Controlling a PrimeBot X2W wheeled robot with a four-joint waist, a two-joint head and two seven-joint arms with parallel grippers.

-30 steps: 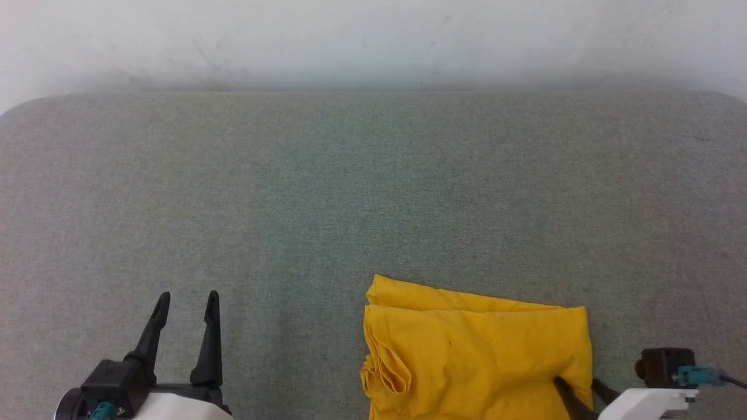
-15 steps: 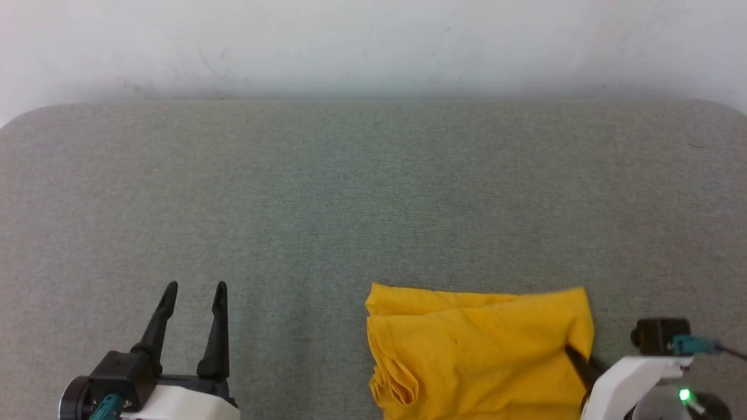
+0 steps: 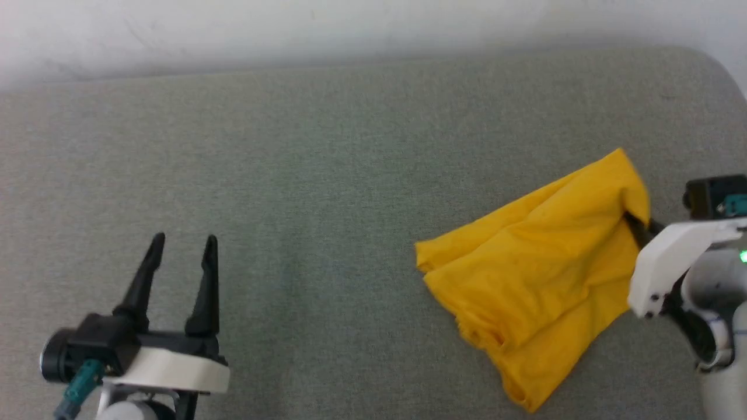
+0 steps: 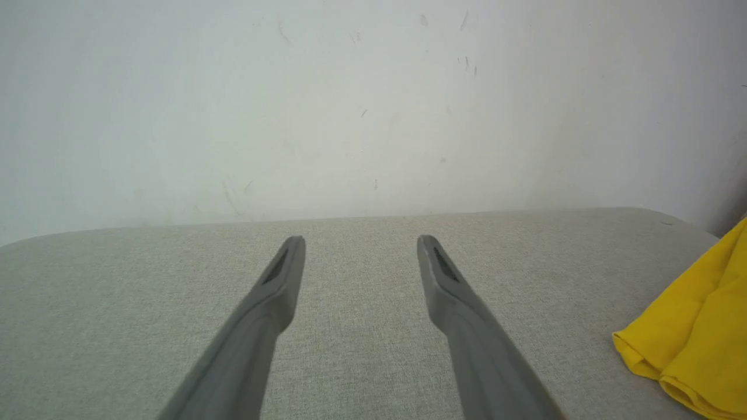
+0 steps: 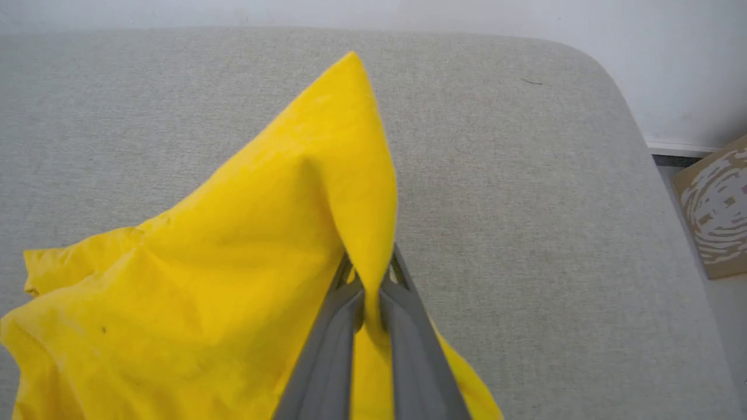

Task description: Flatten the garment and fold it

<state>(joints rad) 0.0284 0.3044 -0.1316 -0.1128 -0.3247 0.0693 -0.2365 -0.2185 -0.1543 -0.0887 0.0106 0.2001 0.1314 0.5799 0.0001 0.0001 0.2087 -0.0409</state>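
The garment (image 3: 537, 274) is a plain bright yellow cloth, bunched and partly lifted at the right of the grey table; no print shows. Its right edge is pinched by my right gripper (image 3: 633, 224), which is shut on it and holds a corner raised into a peak. The right wrist view shows the two grey fingers (image 5: 402, 326) closed on the garment (image 5: 233, 262). At the lower left my left gripper (image 3: 181, 248) stands open above bare cloth, far from the garment. In the left wrist view its fingers (image 4: 274, 291) are spread and the garment's edge (image 4: 694, 344) shows at the right.
The grey fabric-covered table (image 3: 327, 175) has a rounded far right corner (image 5: 589, 58) and meets a white wall (image 3: 292, 29) at the back. A brown cardboard piece (image 5: 712, 204) lies beyond the table's right edge.
My right gripper has shut on the garment's right edge and lifted it up and back, so the cloth now hangs tilted. The camera has turned. The left gripper stays open.
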